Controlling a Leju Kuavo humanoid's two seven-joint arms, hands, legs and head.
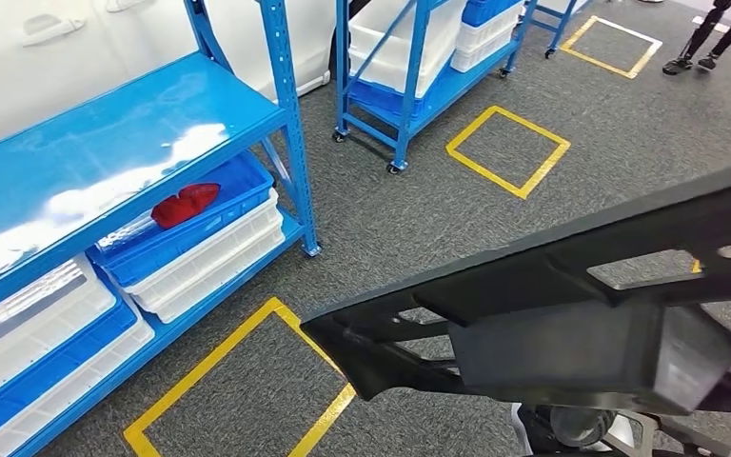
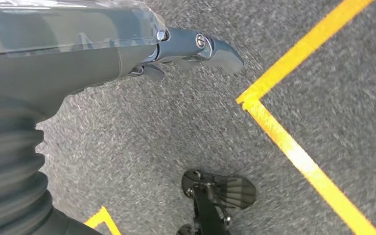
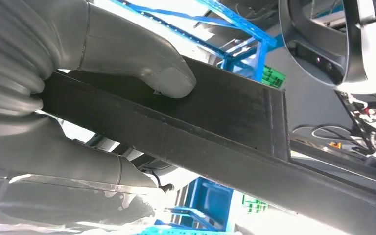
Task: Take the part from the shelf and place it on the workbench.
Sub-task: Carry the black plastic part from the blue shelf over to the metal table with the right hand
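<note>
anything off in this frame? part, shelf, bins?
One oddity: a red item lies loose in the blue bin on the near shelf; what it is I cannot tell. The black part is tilted in the right robot hand. The left robot hand holds nothing.

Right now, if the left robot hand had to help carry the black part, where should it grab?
Probably the bare open-frame end, coming from the robot's left: its ribs and cutouts look grippable. The right robot hand already clamps the solid block section; the left robot hand hangs empty above the carpet.
</note>
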